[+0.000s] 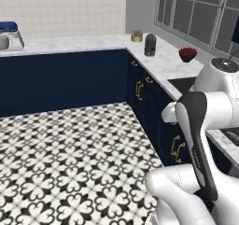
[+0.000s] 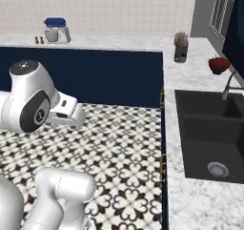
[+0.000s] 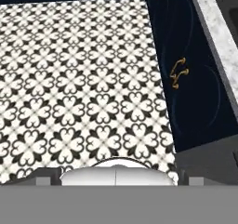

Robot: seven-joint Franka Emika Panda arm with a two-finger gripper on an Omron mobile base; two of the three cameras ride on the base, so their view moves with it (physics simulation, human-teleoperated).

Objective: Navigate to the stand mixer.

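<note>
The stand mixer point(image 1: 9, 35), with a dark-blue head, a metal bowl and a pale base, stands on the back counter at the far left edge of the left base view. In the right base view the stand mixer point(image 2: 56, 29) sits at the upper left, well beyond the arm and across the patterned floor. My gripper point(image 3: 118, 174) hangs over the floor beside the navy cabinets; its dark fingertips point(image 3: 45, 176) stand wide apart, open, with nothing between them.
Two tiny brown shakers point(image 2: 38, 39) stand left of the mixer. On the corner counter are a dark canister point(image 1: 150, 45), a small potted plant point(image 1: 136, 36) and a red bowl point(image 1: 187, 54). A dark sink point(image 2: 209, 133) lies to the right. Patterned floor point(image 1: 70, 149) stretches toward the back cabinets.
</note>
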